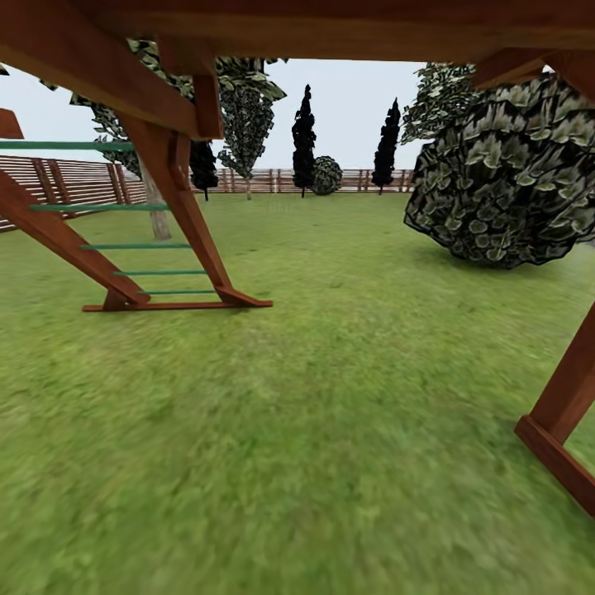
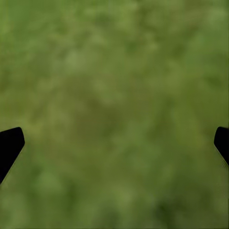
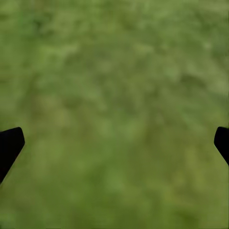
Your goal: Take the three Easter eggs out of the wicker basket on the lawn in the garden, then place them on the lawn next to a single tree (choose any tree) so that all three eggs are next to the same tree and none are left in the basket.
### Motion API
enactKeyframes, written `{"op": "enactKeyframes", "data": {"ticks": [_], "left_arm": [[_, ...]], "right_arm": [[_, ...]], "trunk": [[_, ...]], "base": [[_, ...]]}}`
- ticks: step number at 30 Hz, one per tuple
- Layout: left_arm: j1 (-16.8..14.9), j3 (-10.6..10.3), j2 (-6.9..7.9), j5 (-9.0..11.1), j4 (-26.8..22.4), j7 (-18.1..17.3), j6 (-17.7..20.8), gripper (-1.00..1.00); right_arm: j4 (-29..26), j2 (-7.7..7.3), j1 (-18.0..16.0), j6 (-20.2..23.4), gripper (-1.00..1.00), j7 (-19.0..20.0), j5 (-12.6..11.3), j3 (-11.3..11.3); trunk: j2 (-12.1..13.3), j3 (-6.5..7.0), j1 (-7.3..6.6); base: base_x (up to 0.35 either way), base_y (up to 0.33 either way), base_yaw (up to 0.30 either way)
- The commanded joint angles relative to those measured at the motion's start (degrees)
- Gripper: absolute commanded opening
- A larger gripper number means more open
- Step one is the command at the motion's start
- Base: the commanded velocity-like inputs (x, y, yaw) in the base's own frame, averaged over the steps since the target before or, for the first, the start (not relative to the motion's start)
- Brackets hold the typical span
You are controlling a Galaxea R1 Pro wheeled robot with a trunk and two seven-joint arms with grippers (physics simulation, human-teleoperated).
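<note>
Lawn underfoot, robot on its way, no eggs or basket in sight.

Grass [image 1: 330, 430] fills the near ground; both wrist views look straight down on it, and the left claw [image 2: 114, 143] and right claw [image 3: 114, 143] each stand wide apart, dark fingertips [image 2: 9, 145] at the picture edges, holding nothing. By that, I judge the task has hardly begun or sits between carries: no egg lies anywhere in these pictures, so how many are out of the basket I cannot tell. The head view looks out from under the playset [image 1: 173, 198], its ladder to the left, a post [image 1: 562, 413] near right. Farther right stands a big bush [image 1: 504, 182]. A grey-trunked tree [image 1: 155, 207] shows far left behind the ladder, before the fence [image 1: 74, 182]; dark cypresses [image 1: 303, 140] line the far side.
</note>
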Motion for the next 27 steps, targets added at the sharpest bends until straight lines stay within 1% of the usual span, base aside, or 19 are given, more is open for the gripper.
{"op": "enactKeyframes", "data": {"ticks": [1,12,17,27], "left_arm": [[0.0,0.1,-0.03,0.0,0.1,0.1,-0.2,1.00],[0.0,0.0,-0.03,0.0,0.1,0.1,-0.2,1.00],[0.0,0.0,-0.03,0.0,0.1,0.1,-0.2,1.00],[0.0,0.0,-0.02,0.0,0.2,0.1,-0.2,1.00]], "right_arm": [[0.0,-0.04,0.0,-0.2,1.00,-0.2,-0.4,0.4],[-0.1,-0.04,0.0,-0.2,1.00,-0.2,-0.4,0.5],[0.0,-0.04,0.0,-0.2,1.00,-0.2,-0.4,0.5],[0.0,-0.04,0.0,-0.2,1.00,-0.2,-0.4,0.4]], "trunk": [[0.0,-0.05,0.02],[0.0,-0.05,0.02],[0.0,-0.05,0.02],[0.0,-0.05,0.02]], "base": [[0.334,0.104,0.000],[0.334,0.094,-0.002],[0.334,0.011,-0.154],[0.335,0.001,-0.018]]}}
